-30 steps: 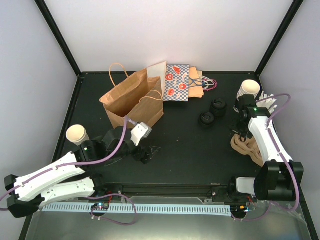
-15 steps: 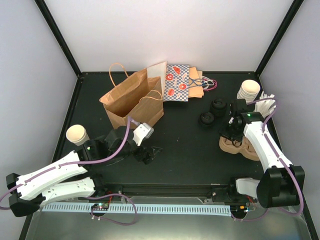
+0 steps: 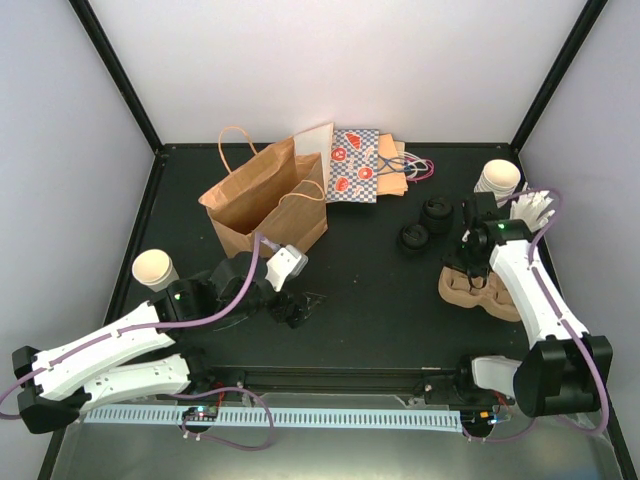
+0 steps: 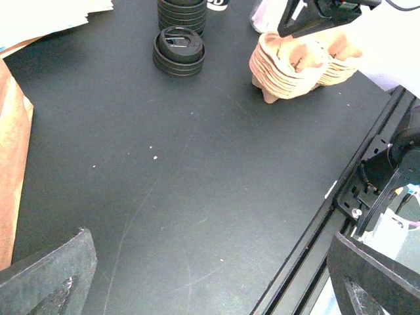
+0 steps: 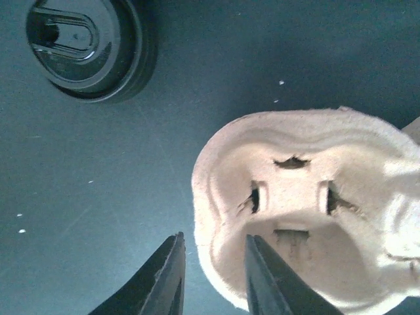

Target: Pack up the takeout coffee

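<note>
A single cream paper cup [image 3: 153,268] stands upright and open-topped to the left of the brown paper bag [image 3: 262,200] and nearer the arm bases, apart from it. It is the only loose cup on this side.

Just in front of the bag's near corner, the left gripper [image 3: 292,308] hangs over bare black table [image 3: 370,300] with its jaws spread wide and nothing between them.

The bag stands open, handles up. Touching its right side, flat patterned bags [image 3: 355,165] lie fanned out.

Further right of the bag sit 2 stacks of black lids [image 3: 414,237], close together.

Right of those, the right gripper [image 5: 213,275] is over a stack of tan pulp cup carriers [image 5: 295,197]. Its jaws stand a little apart with the carrier's rim between them, and dark table shows between 1 finger and the rim.

Far to the right of the bag, near the back corner, is a stack of white cups [image 3: 497,178].
</note>
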Available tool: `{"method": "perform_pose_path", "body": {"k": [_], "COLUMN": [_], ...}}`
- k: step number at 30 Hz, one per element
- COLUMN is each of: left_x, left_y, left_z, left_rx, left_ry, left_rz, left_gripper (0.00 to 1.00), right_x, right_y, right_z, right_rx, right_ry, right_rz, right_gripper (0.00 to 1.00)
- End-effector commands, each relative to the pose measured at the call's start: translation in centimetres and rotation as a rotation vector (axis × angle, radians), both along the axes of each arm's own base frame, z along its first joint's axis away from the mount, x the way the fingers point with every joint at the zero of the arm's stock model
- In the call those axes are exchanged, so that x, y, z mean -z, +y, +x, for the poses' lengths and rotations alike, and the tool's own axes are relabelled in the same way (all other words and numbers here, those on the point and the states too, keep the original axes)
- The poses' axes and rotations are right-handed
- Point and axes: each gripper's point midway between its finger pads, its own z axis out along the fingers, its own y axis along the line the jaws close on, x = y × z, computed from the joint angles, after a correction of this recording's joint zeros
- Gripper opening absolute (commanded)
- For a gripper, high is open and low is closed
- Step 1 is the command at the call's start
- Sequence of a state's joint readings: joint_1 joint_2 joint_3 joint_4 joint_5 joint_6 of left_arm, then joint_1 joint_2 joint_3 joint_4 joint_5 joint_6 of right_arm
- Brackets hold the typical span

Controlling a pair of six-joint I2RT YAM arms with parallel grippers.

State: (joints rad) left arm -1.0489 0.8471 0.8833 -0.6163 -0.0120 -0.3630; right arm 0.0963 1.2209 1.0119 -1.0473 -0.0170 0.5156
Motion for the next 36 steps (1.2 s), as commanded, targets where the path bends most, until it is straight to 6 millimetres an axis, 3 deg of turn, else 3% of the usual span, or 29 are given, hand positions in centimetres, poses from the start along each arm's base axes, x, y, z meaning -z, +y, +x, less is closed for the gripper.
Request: {"method": "perform_pose_path", "body": {"k": [1,9,11,16,25,27,31,36], "left_x": [-0.7,-0.7,-0.6,-0.5,-0.3,-0.2,-0.2,-0.2], "left_y": [-0.6,-0.5,-0.4,-0.4,-0.4,-0.4,-0.3,-0.3], "left_z": [0.0,0.0,0.0,0.1,0.2,0.2,0.2,0.2], "left_rx": [0.007,0.006,0.004,0.004,0.007,0.005,0.005,0.003], "left_ry": [-0.001,-0.004,-0.004,-0.008,-0.013,-0.013,-0.015,-0.013], "left_rz": [-0.035,-0.029,-0.026,-0.019,-0.005,-0.004,-0.002,-0.004], "left_gripper": [0.99,0.99,0.99,0.99,0.99,0.99,0.99,0.99], "right_x": [0.5,2.8,3.0,3.3,3.2,2.8,2.0,1.0], "right_y": [-1.1,-0.2,-0.4,-0.9,-0.8,-0.8,-0.9,-1.0], "right_z": [0.6,1.4,1.5,1.6,1.5,1.5,1.2,1.0], "right_rx": [-0.005,-0.045,-0.044,-0.035,-0.039,-0.039,-0.038,-0.034], "right_ry": [0.010,0.071,0.078,0.089,0.096,0.091,0.083,0.072], "right_rz": [-0.100,-0.186,-0.209,-0.247,-0.241,-0.239,-0.239,-0.239], "right_gripper": [0.30,0.32,0.39,0.38,0.22,0.15,0.13,0.02]}}
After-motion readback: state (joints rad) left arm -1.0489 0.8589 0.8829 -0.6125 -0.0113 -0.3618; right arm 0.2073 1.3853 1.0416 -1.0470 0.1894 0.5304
